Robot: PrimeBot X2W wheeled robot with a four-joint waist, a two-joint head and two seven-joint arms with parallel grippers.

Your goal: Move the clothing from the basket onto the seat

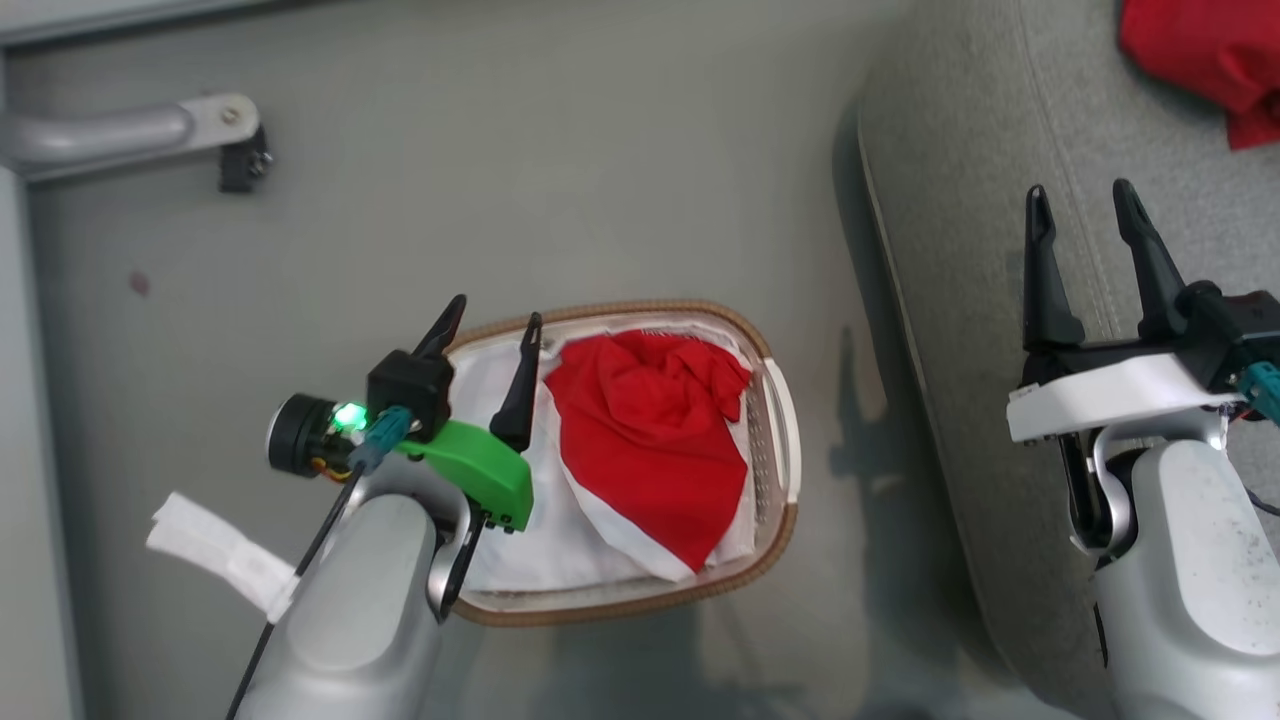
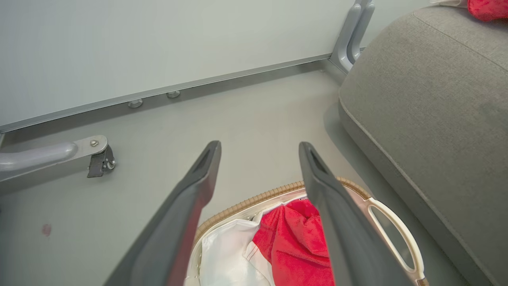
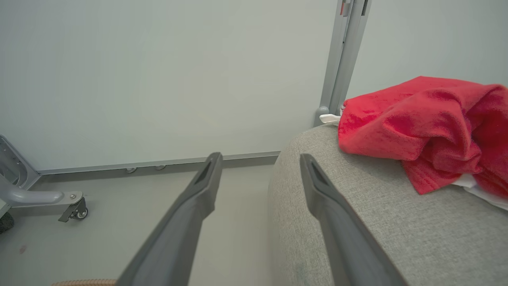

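Note:
A crumpled red garment with white trim (image 1: pixel 650 440) (image 2: pixel 293 246) lies in the oval white basket (image 1: pixel 785 420) (image 2: pixel 393 234) on the floor. My left gripper (image 1: pixel 495 320) (image 2: pixel 258 149) hangs open above the basket's left end, nothing between its fingers. Another piece of red clothing (image 1: pixel 1205 55) (image 3: pixel 420 127) lies on the grey seat (image 1: pixel 960 200) (image 2: pixel 428 99) (image 3: pixel 357 222) at the far right. Over the seat's near edge my right gripper (image 1: pixel 1080 205) (image 3: pixel 258 159) stands open and empty, short of that garment.
A grey metal leg with a caster (image 1: pixel 235 140) (image 2: pixel 99 161) (image 3: pixel 75 208) reaches in from the left. A pale wall with a metal base rail (image 2: pixel 166 93) and an upright post (image 3: pixel 343 59) bound the far side. A white strap (image 1: pixel 215 550) hangs by my left forearm.

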